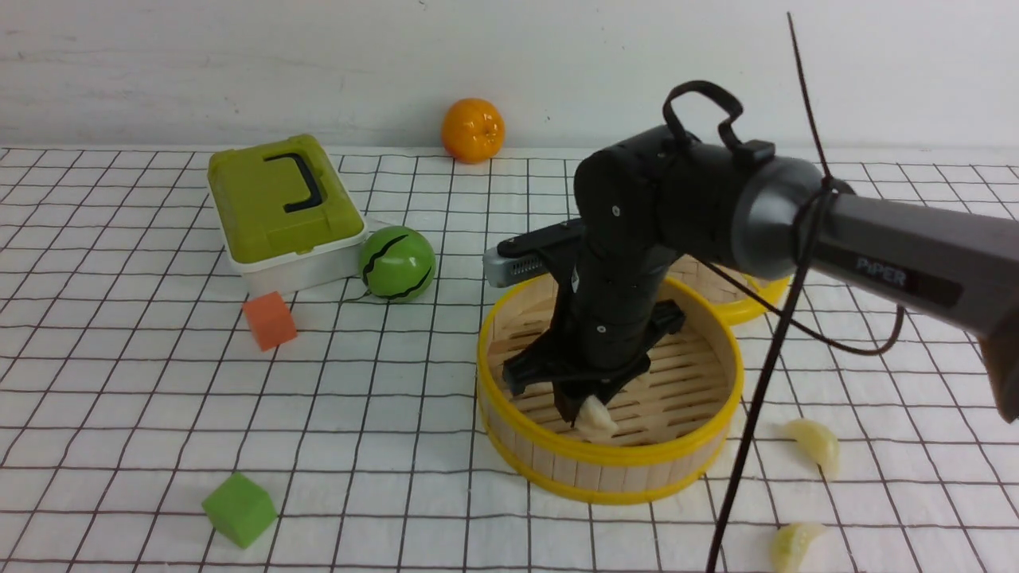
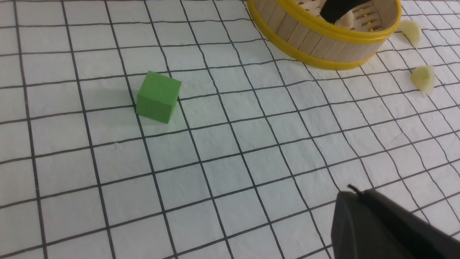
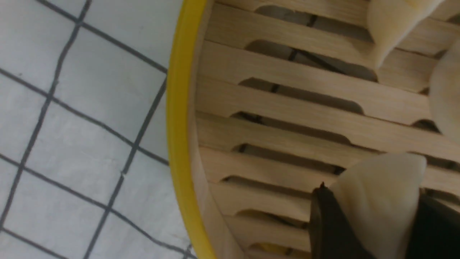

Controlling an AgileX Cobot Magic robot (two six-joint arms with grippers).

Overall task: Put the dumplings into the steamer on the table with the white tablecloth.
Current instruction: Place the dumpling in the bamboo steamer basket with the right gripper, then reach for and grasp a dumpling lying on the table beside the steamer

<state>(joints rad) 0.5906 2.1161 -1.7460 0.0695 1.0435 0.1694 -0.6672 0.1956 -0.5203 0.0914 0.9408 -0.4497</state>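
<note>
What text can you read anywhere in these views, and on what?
"PiPER": pale lettering on the dark forearm link of the right arm.
Nothing else is legible: the green case, the steamer and both wrist views show no text.

The right gripper (image 1: pixel 585 415), clamped on a dumpling (image 1: pixel 599 422), stands inside the steamer (image 1: pixel 609 477), and its arm (image 1: pixel 716 207) covers most of the opening. A dark cable (image 1: pixel 755 414) hangs across the steamer's right side. Leftward the white tablecloth (image 1: pixel 382 414) lies open as far as the green cube (image 1: pixel 239 509). Rightward a creamy dumpling (image 1: pixel 814 446) and a greenish dumpling (image 1: pixel 796 545) lie in the foreground; the lane between seems passable.
</note>
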